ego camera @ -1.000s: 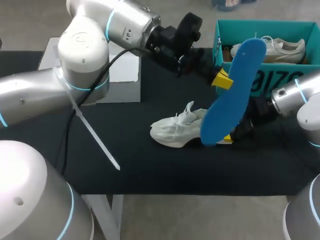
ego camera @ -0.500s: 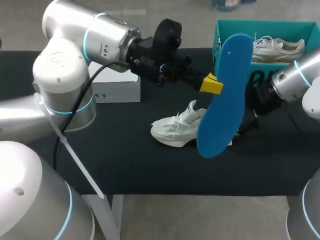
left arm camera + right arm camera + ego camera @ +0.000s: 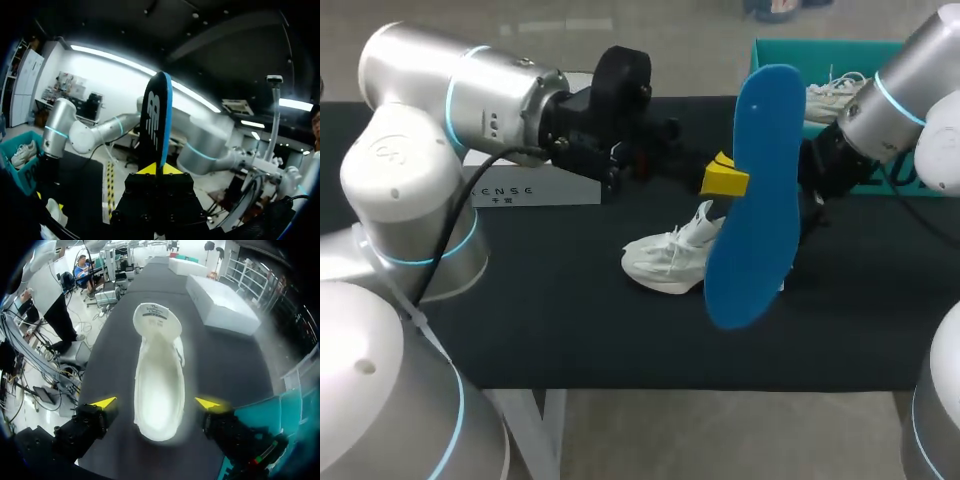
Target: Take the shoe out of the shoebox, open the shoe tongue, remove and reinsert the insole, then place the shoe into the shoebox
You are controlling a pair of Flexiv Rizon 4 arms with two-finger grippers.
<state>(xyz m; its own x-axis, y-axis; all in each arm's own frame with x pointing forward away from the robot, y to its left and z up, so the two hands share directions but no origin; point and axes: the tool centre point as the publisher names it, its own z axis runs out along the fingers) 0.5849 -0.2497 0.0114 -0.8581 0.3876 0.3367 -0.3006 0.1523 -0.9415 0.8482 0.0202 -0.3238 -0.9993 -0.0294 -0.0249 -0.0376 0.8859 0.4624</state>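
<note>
Shoe (image 3: 668, 265) lies on its sole on the black bench (image 3: 570, 320), toe pointing away from the teal shoebox (image 3: 790, 52), which sits behind it and holds a second shoe (image 3: 830, 98). The blue insole (image 3: 760, 180) stands almost upright well above the shoe, pinched edge-on near its middle by the left hand (image 3: 723, 180), whose yellow tips are closed on both faces.

The right hand (image 3: 156, 402) hangs directly over the shoe with its fingers spread wide, one on each side of the open collar and gripping nothing. From the head view it is mostly hidden behind the insole.

The insole looks fully out, so reinsertion seems to be the step in hand. To do it well, I would:
- tilt the insole until its toe end points down into the shoe's mouth
- match its long axis to the shoe's
- feed it forward under the tongue, not straight down
- have the right hand steady the heel or hold the tongue back, since the light shoe will likely slide on the cloth

As for writing, the insole's dark top face carries a white logo. The shoe's tongue has a small printed label on its inner face. Lettering also runs along the side of the white box (image 3: 535, 188) beyond the shoe and across the shoebox front, where it is partly covered.
</note>
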